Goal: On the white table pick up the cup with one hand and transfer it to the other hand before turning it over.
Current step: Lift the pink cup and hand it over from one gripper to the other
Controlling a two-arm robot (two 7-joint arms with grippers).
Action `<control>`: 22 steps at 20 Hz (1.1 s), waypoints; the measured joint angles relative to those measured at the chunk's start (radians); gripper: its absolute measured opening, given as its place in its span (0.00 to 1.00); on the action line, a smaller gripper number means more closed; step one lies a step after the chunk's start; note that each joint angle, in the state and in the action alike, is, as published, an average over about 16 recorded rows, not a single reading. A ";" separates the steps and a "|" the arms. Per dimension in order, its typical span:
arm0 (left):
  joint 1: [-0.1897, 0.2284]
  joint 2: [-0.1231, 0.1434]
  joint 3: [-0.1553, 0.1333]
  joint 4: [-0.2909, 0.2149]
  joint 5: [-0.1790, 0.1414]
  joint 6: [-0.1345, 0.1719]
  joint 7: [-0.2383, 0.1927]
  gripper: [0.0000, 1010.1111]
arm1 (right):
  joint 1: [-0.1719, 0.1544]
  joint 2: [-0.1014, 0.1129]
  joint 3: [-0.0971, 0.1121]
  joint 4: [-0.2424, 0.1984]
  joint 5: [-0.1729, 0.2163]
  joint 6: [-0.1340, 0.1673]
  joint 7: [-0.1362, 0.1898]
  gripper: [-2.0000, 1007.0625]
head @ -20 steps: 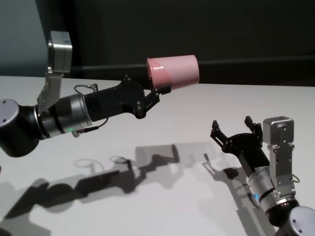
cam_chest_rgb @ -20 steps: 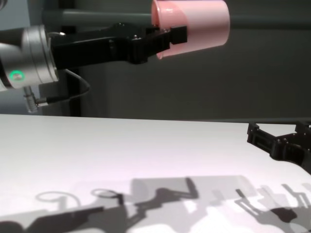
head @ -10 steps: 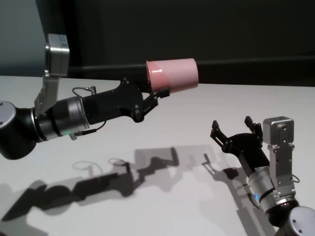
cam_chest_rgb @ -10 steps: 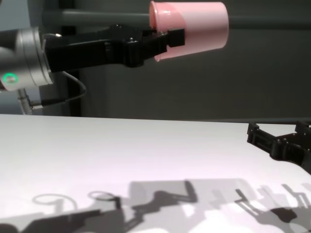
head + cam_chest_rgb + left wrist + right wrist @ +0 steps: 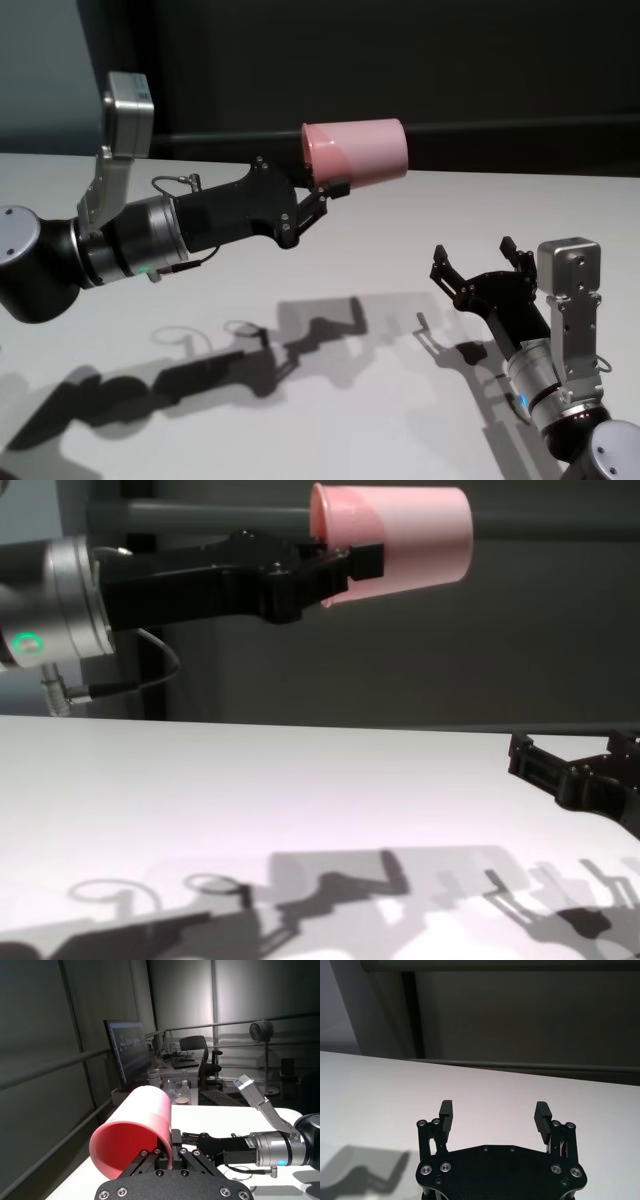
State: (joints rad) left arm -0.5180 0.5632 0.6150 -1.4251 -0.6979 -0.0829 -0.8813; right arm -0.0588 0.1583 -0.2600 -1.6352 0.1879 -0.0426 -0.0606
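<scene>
The pink cup [image 5: 358, 152] hangs high above the white table [image 5: 420, 210], lying on its side with its base pointing right. My left gripper [image 5: 325, 190] is shut on the cup's rim, one finger inside the mouth and one outside; the left wrist view shows the cup [image 5: 135, 1130] pinched at its lower lip. The chest view shows the same cup [image 5: 400, 540] held well above the table [image 5: 150, 780]. My right gripper [image 5: 475, 262] stands open low over the table at the right, fingertips level and empty, well below and to the right of the cup. Its fingers [image 5: 446, 1110] are spread wide.
A dark wall with a horizontal rail [image 5: 500, 128] runs behind the table's far edge. Arm shadows [image 5: 250, 350] lie on the tabletop. In the left wrist view a monitor [image 5: 127, 1050] and office chairs [image 5: 197, 1050] stand beyond the table.
The left arm with the cup drifted slightly left, then came back right to nearly the same place. The grip on the rim is unchanged. The right arm has stayed still.
</scene>
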 joint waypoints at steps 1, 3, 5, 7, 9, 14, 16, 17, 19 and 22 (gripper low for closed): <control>0.000 0.000 0.001 -0.001 0.002 -0.001 0.002 0.05 | 0.000 0.000 0.000 0.000 0.000 0.000 0.000 1.00; 0.000 0.000 0.001 -0.002 0.006 -0.003 0.005 0.05 | 0.000 0.000 0.000 0.000 0.000 0.000 0.000 1.00; 0.000 0.001 0.002 -0.003 0.010 -0.004 0.008 0.05 | 0.000 0.000 0.000 0.000 0.000 0.000 0.000 1.00; 0.000 0.001 0.002 -0.003 0.013 -0.005 0.009 0.05 | 0.000 0.000 0.000 0.000 0.000 0.000 0.000 1.00; 0.000 0.001 0.002 -0.003 0.013 -0.005 0.007 0.05 | 0.000 0.000 0.000 0.000 0.000 0.000 0.000 1.00; 0.000 0.000 0.002 -0.002 0.011 -0.004 0.004 0.05 | 0.000 0.000 0.000 0.000 0.000 0.000 0.000 1.00; 0.000 0.000 0.002 -0.002 0.010 -0.004 0.003 0.05 | 0.000 0.000 0.000 0.000 0.000 0.000 0.000 1.00; 0.000 0.000 0.002 -0.002 0.010 -0.003 0.002 0.05 | 0.000 0.000 0.000 0.000 0.000 0.000 0.000 1.00; -0.001 0.000 0.002 -0.002 0.010 -0.003 0.002 0.05 | 0.000 0.000 0.000 0.000 0.000 0.000 0.000 1.00; -0.001 0.000 0.002 -0.002 0.009 -0.003 0.001 0.05 | 0.000 0.000 0.000 0.000 0.000 0.000 0.000 1.00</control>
State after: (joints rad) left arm -0.5188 0.5633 0.6171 -1.4266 -0.6892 -0.0856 -0.8805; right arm -0.0588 0.1583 -0.2600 -1.6352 0.1879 -0.0426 -0.0605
